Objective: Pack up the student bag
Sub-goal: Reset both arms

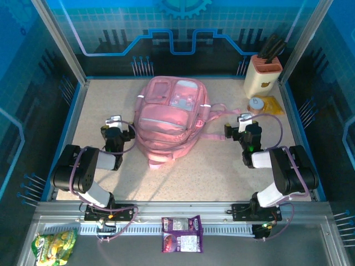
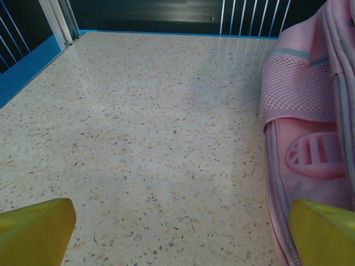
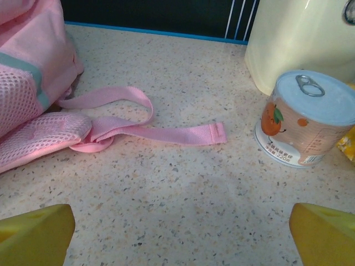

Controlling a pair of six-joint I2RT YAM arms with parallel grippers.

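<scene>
The left gripper (image 1: pixel 115 121) hangs low over the table with its yellow-padded fingers (image 2: pixel 36 230) spread wide and nothing between them. It sits just beside the left flank of the soft pink fabric backpack (image 1: pixel 166 119). In the left wrist view its right-hand pad lies close against the bag's zipped edge, and I cannot tell if they touch. The right gripper (image 1: pixel 244 119) is spread just as wide and empty, over bare table to the right of the bag.

Nearest of all, on the grey metal rail (image 1: pixel 233 244) in front of the arm bases, lie two snack packets. A crinkled green and yellow packet (image 1: pixel 54 245) is at the left and a flat purple and white packet (image 1: pixel 182 234) is near the middle.

The speckled beige tabletop (image 1: pixel 211 172) lies beyond. The backpack lies flat at its centre, between the two grippers and reaching towards the far edge, paler front pockets facing up. Its pink webbing straps (image 3: pixel 144 130) trail loose on the table to its right, ahead of the right gripper.

Farther right stands a small round tin with a pale blue pull-tab lid and an orange fruit label (image 3: pixel 305 124), upright. A crumpled yellow wrapper (image 1: pixel 273 104) lies just beside it on the right. Behind them, in the far right corner, a cream plastic knife block (image 1: pixel 262 76) holds dark handles.
</scene>
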